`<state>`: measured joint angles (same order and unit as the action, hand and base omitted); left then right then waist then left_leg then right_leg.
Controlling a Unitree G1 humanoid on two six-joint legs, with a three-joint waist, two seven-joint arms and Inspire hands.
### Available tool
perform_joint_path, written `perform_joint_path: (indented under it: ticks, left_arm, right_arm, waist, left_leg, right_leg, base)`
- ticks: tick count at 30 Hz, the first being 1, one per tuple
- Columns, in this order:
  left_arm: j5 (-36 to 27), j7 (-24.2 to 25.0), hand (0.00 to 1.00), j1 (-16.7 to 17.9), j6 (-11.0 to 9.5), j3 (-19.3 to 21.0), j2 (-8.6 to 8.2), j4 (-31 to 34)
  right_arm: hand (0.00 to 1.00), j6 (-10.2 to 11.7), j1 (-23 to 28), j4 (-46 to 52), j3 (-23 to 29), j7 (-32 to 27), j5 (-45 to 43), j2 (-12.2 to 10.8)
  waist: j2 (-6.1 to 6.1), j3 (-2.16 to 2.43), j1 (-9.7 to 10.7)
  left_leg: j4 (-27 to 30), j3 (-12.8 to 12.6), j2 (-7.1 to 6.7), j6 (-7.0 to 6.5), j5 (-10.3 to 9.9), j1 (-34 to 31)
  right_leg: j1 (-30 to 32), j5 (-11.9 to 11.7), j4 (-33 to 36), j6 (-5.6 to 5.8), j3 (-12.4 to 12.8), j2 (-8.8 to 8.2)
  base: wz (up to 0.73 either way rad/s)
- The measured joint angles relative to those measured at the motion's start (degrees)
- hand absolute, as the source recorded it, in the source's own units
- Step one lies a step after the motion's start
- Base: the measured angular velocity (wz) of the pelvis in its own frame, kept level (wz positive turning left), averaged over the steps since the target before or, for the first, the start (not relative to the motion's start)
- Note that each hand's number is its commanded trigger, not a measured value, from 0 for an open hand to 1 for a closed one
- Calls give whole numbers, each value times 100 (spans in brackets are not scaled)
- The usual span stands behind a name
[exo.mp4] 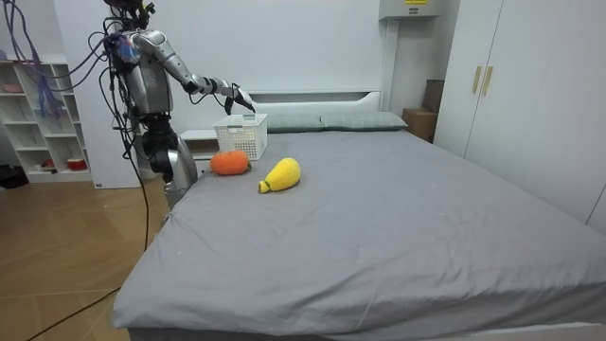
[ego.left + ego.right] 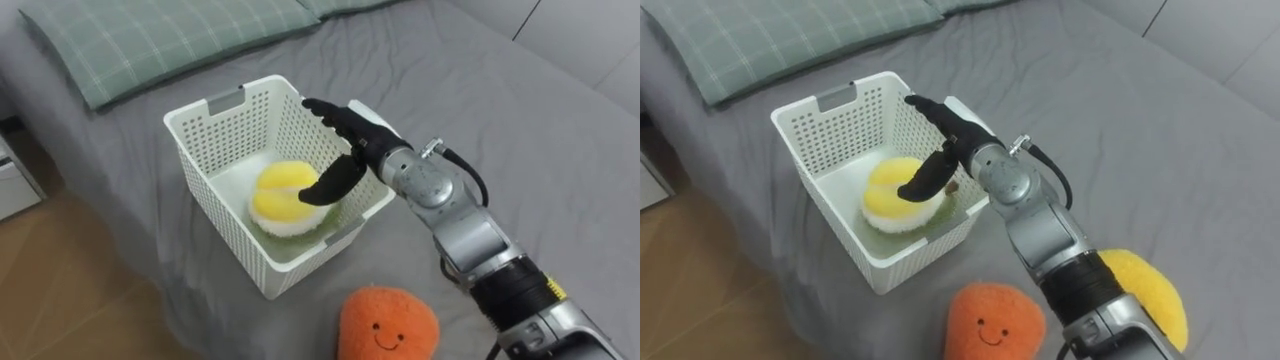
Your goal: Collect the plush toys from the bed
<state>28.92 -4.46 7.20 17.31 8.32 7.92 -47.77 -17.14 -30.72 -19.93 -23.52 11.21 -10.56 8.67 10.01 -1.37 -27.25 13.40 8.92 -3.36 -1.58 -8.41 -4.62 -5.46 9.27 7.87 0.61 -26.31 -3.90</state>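
1. Your right hand (image 2: 352,135) hangs over the white basket (image 2: 250,115), reaching in from its 4 o'clock side. The fingers are straight and spread from the thumb, and they grip nothing.
2. The thumb points down toward a yellow-and-white plush toy (image 2: 278,197), which lies on the basket floor. You cannot tell whether the two touch.
3. The basket sits on the grey bed (image 2: 500,90), with a green checked pillow (image 2: 150,35) at its 11 o'clock.
4. An orange plush toy with a smiling face (image 2: 388,322) lies on the bed at the basket's 5 o'clock, just beside it.
5. A yellow plush toy (image 2: 1152,290) lies on the bed at the basket's 4 o'clock, beyond the forearm.
6. In the room view, your robot stands at the bedside near the headboard, right arm stretched over the basket.
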Motion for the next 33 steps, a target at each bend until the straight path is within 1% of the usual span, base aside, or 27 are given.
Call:
perform_joint_path:
  ticks: [4,8,12,15,20,22,23,26,27,28,29,30,31,32,33]
  left_arm:
    - [3,0,0,-6,-11,-7,-3,64]
    - [2,0,0,29,-8,-11,-3,55]
    - [3,5,0,51,25,-10,-4,54]
    - [3,5,0,53,32,-10,-4,43]
    - [2,2,0,89,34,-11,-9,39]
    - [5,-7,0,122,24,5,-52,21]
    - [5,-7,0,133,23,13,-67,8]
    - [-9,-33,0,162,17,-8,-84,-56]
    - [-16,-53,0,186,12,-18,-80,-68]
    - [-18,-60,0,198,12,-21,-78,-73]
    - [-18,-90,0,203,12,-30,-77,-119]
    - [-18,-120,0,209,13,-32,-79,-197]
    - [-18,-122,0,213,9,-47,-78,-273]
    - [-19,-122,0,215,5,-45,-83,-307]
    - [-18,-122,0,240,-30,-39,-92,-336]
  right_arm:
    - [0,0,0,-3,-1,-1,18,14]
    - [0,15,0,-136,0,-8,35,23]
    - [0,15,1,-355,0,-6,78,23]
    - [0,15,1,-428,1,-9,77,23]
    - [0,16,1,-426,7,-161,153,34]
    - [0,53,2,-426,60,-244,158,48]
    - [0,88,2,-426,86,-260,160,53]
    - [0,185,12,-422,302,-312,287,90]
    - [0,236,24,-403,415,-358,344,92]
    - [0,257,39,-389,466,-392,355,93]
    - [0,284,64,-385,558,-477,355,94]
    - [0,286,81,-385,625,-523,354,94]
    - [0,288,106,-385,712,-569,365,97]
    - [0,293,125,-385,750,-607,367,105]
    - [0,340,177,-385,827,-676,364,128]
  waist:
    - [1,1,4]
    - [-14,-10,1]
    - [-49,-35,-7]
    - [-64,-44,4]
    - [-46,-23,13]
    - [-78,-9,9]
    - [-105,-18,17]
    - [-131,-7,98]
    - [-137,-10,185]
    - [-144,-10,214]
    - [-192,-23,272]
    - [-207,17,333]
    - [-266,25,402]
    - [-283,38,440]
    - [-317,53,504]
  left_leg:
    - [0,32,-21,-10,5,0]
    - [8,60,-36,-19,11,11]
    - [17,54,-35,-23,14,8]
    - [17,53,-37,-23,16,1]
    - [16,35,-37,-25,16,18]
    - [15,-56,-18,-33,17,70]
    - [13,-77,-13,-37,14,87]
    - [-12,-158,4,-45,9,154]
    - [-13,-179,8,-45,9,175]
    - [-13,-197,13,-46,10,188]
    - [-21,-304,46,-56,2,238]
    - [-46,-406,73,-63,-4,286]
    - [-92,-465,77,-68,-5,351]
    - [-115,-517,85,-70,-6,384]
    - [-175,-606,97,-75,-7,457]
  right_leg:
    - [-11,1,-4,2,-42,1]
    - [-37,1,-3,2,-51,-1]
    - [-35,7,23,12,-41,-8]
    - [-25,13,38,21,-30,-9]
    - [-23,15,40,25,-3,-8]
    - [-27,15,52,25,112,-7]
    - [-30,15,65,25,130,-10]
    - [-41,15,81,25,232,-15]
    - [-47,14,90,24,254,-15]
    - [-51,14,94,24,270,-15]
    - [-53,6,101,30,351,-13]
    - [-54,-3,108,29,448,-7]
    - [-61,-8,129,31,548,-4]
    - [-61,-9,138,31,596,-2]
    - [-53,-9,186,31,714,-5]
  base:
    - [2]
    - [4]
    - [0]
    - [0]
    - [-3]
    - [-17]
    - [-17]
    - [-14]
    - [-9]
    - [-18]
    - [-34]
    - [-47]
    - [-43]
    - [-43]
    - [-47]
